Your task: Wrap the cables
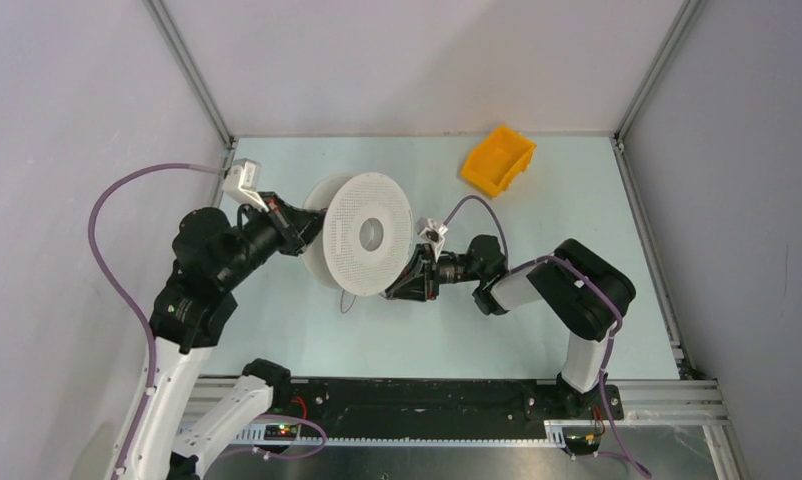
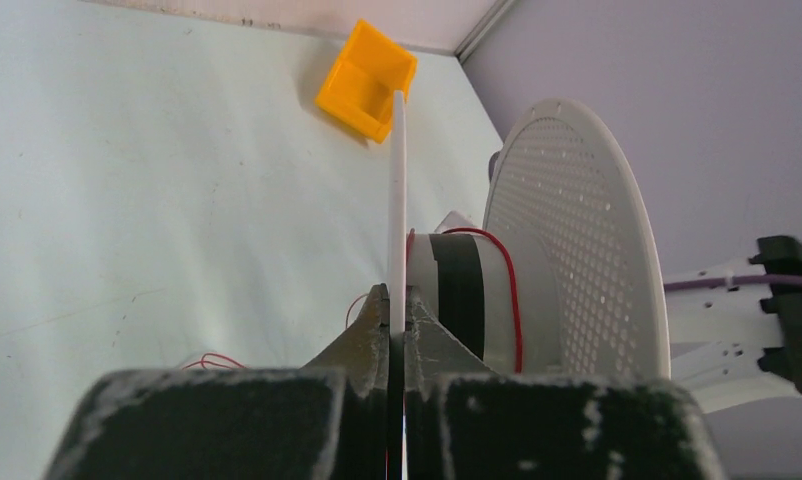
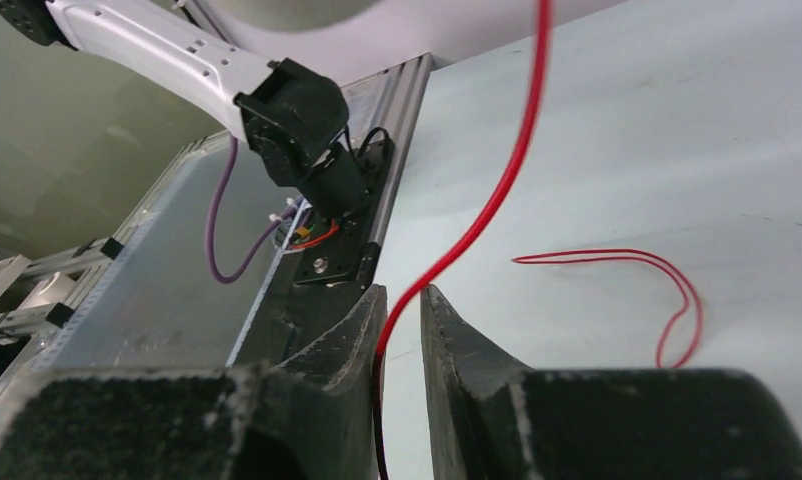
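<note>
pale table (image 3: 627, 150); right wrist view alone shows cable (image 3: 497, 190) inside right tool (image 3: 402, 296).

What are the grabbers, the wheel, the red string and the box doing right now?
spool: on edge, flange pinched
left gripper: shut on spool
right gripper: slightly open, red wire passing through
red wire: partly wound on spool, rest loose
orange bin: looks empty

Wire (image 3: 497, 200): very thin, red, a single strand.
On spool (image 2: 577, 250): one turn arcs over the white hub.
Free strand: slants down in a slight curve and passes between the right jaws.
Slack: a loose, narrow loop lies flat on the desk (image 3: 677, 120), below the spool.
</note>
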Robot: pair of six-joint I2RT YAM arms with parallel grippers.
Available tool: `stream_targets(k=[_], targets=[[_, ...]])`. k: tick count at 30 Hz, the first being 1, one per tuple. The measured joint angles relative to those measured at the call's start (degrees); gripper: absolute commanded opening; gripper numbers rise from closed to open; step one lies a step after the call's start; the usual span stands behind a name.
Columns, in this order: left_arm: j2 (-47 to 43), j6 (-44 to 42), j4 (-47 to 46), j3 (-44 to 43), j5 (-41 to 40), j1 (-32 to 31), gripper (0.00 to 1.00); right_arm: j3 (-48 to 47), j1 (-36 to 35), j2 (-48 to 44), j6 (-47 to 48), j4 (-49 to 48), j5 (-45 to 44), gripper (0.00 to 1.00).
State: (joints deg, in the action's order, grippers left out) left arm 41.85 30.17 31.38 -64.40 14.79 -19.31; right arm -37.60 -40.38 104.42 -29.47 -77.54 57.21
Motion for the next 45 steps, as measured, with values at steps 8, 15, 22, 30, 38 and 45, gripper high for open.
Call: stream_targets(k=[8, 15, 22, 30, 38, 45], targets=[[-2.2, 3.5, -3.0, 1.3, -4.6, 0.9, 0.00, 0.2, -3.0, 1.1, -2.0, -2.9, -1.4, 0.16], [-3.8, 7.1, -8.2, 3.2, -13.9, 2.3, 0.00, 4.9, -4.9, 0.3, -2.8, -3.2, -5.4, 0.14], [-4.2, 10.9, -14.6, 6.8, -20.7, 2.5, 0.00, 5.9, -10.5, -2.1, -2.3, -2.9, -7.7, 0.08], [-4.5, 7.2, -19.5, 11.9, -26.7, 2.5, 0.00, 5.9, -16.5, -5.0, -0.3, 3.1, -11.7, 0.00], [-2.3, -8.8, -19.6, 12.4, -34.9, -3.6, 0.00, -4.2, -23.2, -21.2, 16.5, 36.8, -23.6, 0.00], [3.3, -23.3, -15.8, 12.4, -44.5, -15.4, 0.00, -14.6, -24.3, -23.5, 28.2, 57.5, -31.3, 0.00]])
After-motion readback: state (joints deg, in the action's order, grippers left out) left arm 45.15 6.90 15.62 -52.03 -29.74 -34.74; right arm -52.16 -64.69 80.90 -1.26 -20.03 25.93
